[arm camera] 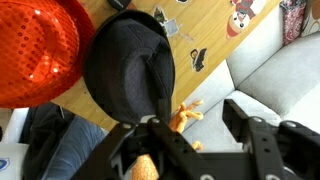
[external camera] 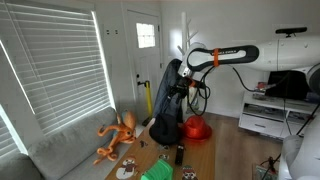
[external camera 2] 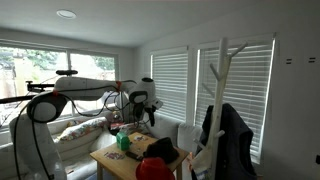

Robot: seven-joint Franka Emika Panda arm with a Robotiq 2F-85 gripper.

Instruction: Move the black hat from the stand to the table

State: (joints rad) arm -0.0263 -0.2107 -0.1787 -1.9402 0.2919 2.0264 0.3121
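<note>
In the wrist view the black hat (arm camera: 128,62) is a dark oval disc below me, with the red hat (arm camera: 35,50) touching its left side. The blue denim jacket (arm camera: 60,150) on the stand lies beside both. My gripper (arm camera: 195,115) is open and empty above the black hat's near edge; one finger overlaps its brim in the picture. The wooden table (arm camera: 215,35) lies under the hats. In the exterior views the gripper (external camera 2: 152,108) hangs above the black hat (external camera 2: 163,148) beside the stand (external camera 2: 222,90), (external camera: 165,100). The hat rests on the table.
A grey couch (arm camera: 270,70) runs along the window, with an orange toy (external camera: 118,135) on it, also in the wrist view (arm camera: 185,113). Small items lie scattered on the table (external camera 2: 118,160). The red hat shows in an exterior view (external camera: 197,128).
</note>
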